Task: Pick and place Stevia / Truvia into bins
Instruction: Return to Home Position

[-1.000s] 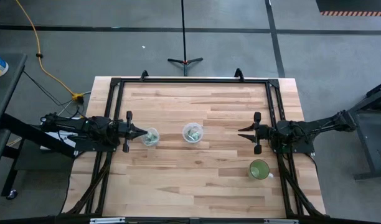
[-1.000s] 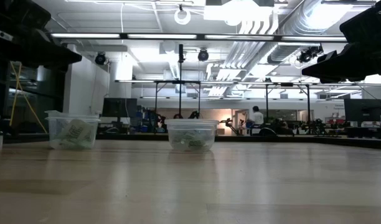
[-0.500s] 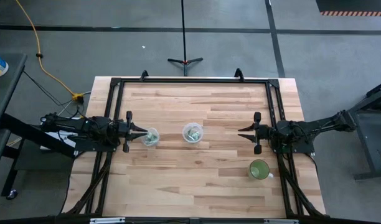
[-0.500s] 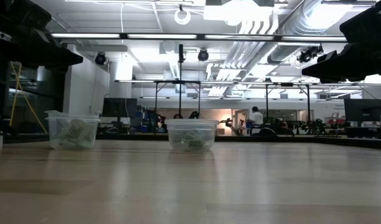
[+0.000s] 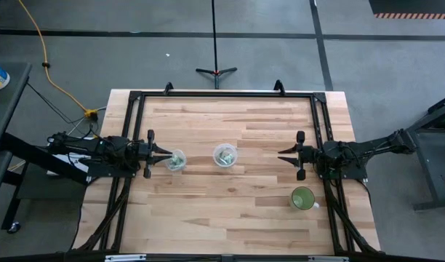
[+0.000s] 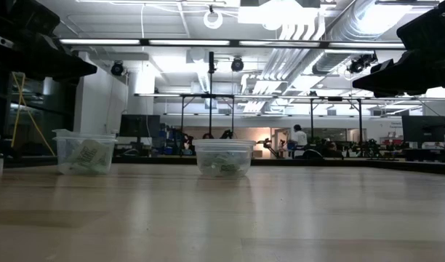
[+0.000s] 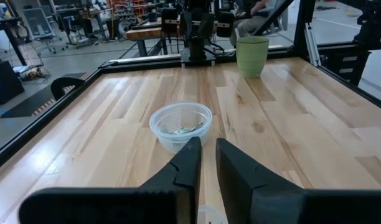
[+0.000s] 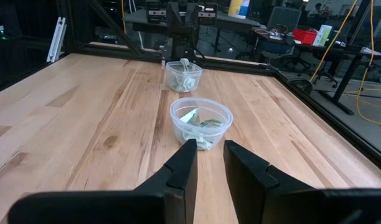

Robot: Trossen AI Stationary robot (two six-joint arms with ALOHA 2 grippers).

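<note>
Stevia packets point(image 8: 200, 124) sit inside the two clear cups on the wooden table point(image 5: 222, 218); none shows on the bare boards.

The left arm reaches in from the table's left edge. Seen from above, the left gripper point(image 5: 166, 154) has its tips just at the rim of the left clear cup point(image 5: 176, 160). Its fingers point(image 7: 189, 163) are a narrow gap apart and grasp nothing.

The right arm comes in from the right edge. The right gripper point(image 5: 282, 153) points at the middle clear cup point(image 5: 224, 155) but is well apart from it. Its fingers point(image 8: 181, 168) are also slightly parted and empty.

A green cup point(image 5: 303, 198) stands upright near the right arm, toward the front edge.

Both clear cups stand upright, near each other in a row across the table's middle. Each holds a small heap of pale green and white packets; how many is too small to tell.
</note>
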